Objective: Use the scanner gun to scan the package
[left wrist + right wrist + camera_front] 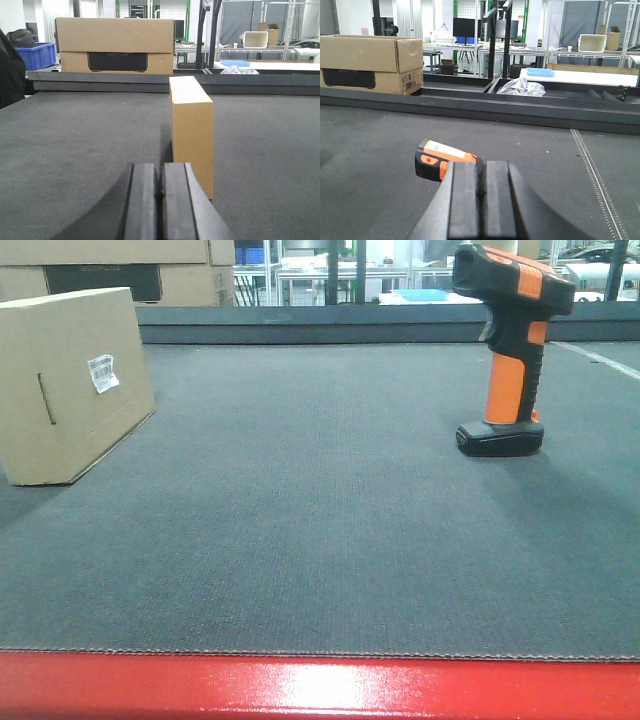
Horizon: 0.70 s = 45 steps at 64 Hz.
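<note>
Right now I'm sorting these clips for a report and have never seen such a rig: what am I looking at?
A two-armed robot faces a dark grey mat. One picture looks forward from the robot's front; the other two come from cameras on its wrists. On the mat, to the left, stands the package, a tan box with a small barcode label. To the right the scanner gun stands upright on its base. The left gripper is shut behind the package; the right gripper is shut behind the scanner gun. Neither holds anything. Larger cartons sit beyond the mat.

Cut off at left edge: plain tan cardboard package point(70, 385). Too small to read: its white barcode label point(103, 372). Partly hidden behind closed black right gripper point(481, 200): orange-and-black scanner gun point(442, 159).
</note>
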Each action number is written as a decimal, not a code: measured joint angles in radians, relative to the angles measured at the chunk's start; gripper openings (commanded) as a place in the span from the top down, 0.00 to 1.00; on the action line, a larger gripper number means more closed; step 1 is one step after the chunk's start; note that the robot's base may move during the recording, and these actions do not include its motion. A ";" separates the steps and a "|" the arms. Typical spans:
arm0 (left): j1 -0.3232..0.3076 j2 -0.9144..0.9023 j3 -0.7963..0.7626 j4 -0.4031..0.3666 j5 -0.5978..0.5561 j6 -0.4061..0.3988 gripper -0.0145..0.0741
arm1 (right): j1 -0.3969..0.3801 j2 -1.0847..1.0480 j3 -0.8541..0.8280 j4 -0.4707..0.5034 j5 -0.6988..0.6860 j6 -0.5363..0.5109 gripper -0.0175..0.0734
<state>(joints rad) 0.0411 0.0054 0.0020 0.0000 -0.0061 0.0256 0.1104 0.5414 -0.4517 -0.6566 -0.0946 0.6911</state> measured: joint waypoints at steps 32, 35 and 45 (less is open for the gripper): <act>0.000 0.000 0.000 0.000 0.006 0.000 0.96 | 0.000 0.000 0.000 0.004 -0.004 -0.018 0.99; 0.000 0.000 0.000 0.000 0.006 0.000 0.96 | 0.000 0.000 0.000 0.056 0.000 -0.080 0.99; 0.000 0.000 0.000 0.000 0.006 0.000 0.96 | 0.000 0.000 0.000 0.438 0.017 -0.444 0.99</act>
<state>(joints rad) 0.0411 0.0054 0.0020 0.0000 0.0000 0.0256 0.1104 0.5414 -0.4517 -0.2188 -0.0773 0.2466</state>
